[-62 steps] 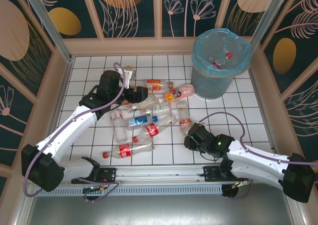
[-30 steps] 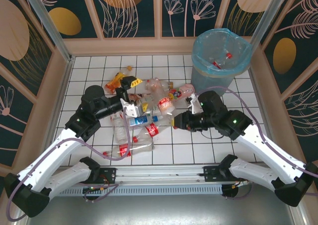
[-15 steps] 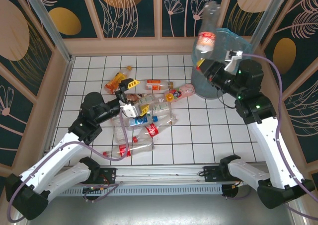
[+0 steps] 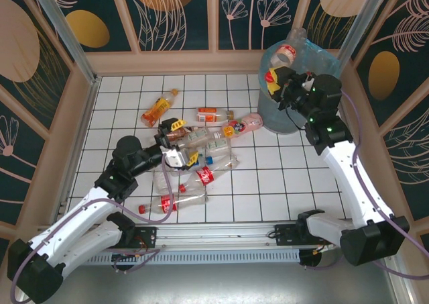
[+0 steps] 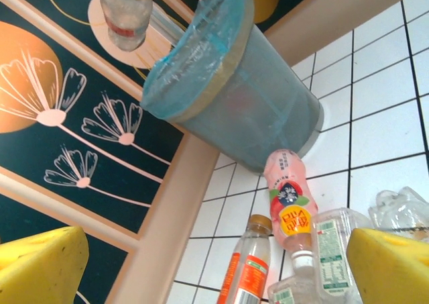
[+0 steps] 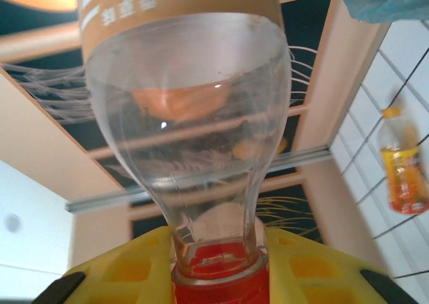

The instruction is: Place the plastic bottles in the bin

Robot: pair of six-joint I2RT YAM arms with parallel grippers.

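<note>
Near the table's middle, the left gripper (image 4: 182,141) hangs over the heap of bottles (image 4: 201,173), fingers spread wide and holding nothing. An orange bottle (image 4: 159,107) lies apart at the heap's 11 o'clock. A pink bottle (image 4: 251,121) lies just beside the foot of the bin (image 4: 289,113), which stands at 1 o'clock. Over the bin's 10 o'clock rim, the right gripper (image 4: 272,80) pinches a clear bottle (image 4: 287,52) by its red-capped neck.

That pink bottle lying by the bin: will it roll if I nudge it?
Likely yes: the pink bottle lies on its side on smooth tiles. Its rounded, glossy body may also slip when gripped.
</note>
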